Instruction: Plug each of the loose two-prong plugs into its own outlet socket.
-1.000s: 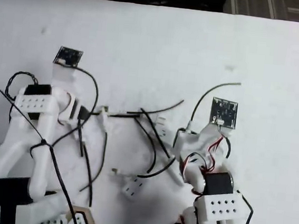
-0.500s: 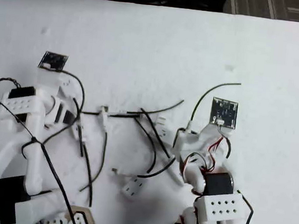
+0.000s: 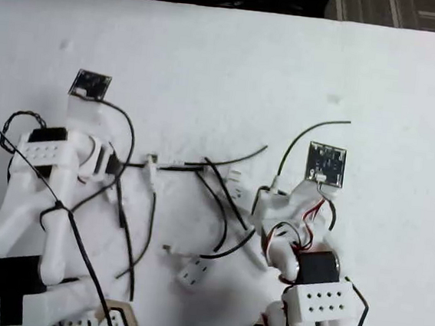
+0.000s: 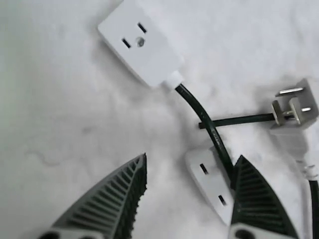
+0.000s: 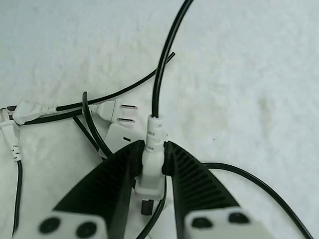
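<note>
My left gripper [image 4: 192, 162] hovers open over the table, near the left in the high view [image 3: 114, 165]. A flat white socket [image 4: 212, 185] on a black cord lies against one of its fingers [image 4: 254, 199]. Farther off lie a white outlet block [image 4: 142, 45] and a loose two-prong plug [image 4: 294, 109]. My right gripper [image 5: 152, 145] is shut on a white plug body [image 5: 149, 164] whose black cord runs away from it; in the high view it sits right of centre [image 3: 264, 203]. Just beyond lie another two-prong plug [image 5: 117, 113] and a white socket [image 5: 118, 135].
Black cords [image 3: 221, 202] cross and tangle between the two arms. A white multi-socket block [image 3: 192, 271] lies near the front middle, with a small plug [image 3: 167, 249] beside it. A further plug [image 5: 30, 112] lies off to one side. The far table [image 3: 235, 64] is bare white.
The left arm swung left, then came back right, close to where it started. The right arm has held still with the plug in its grip.
</note>
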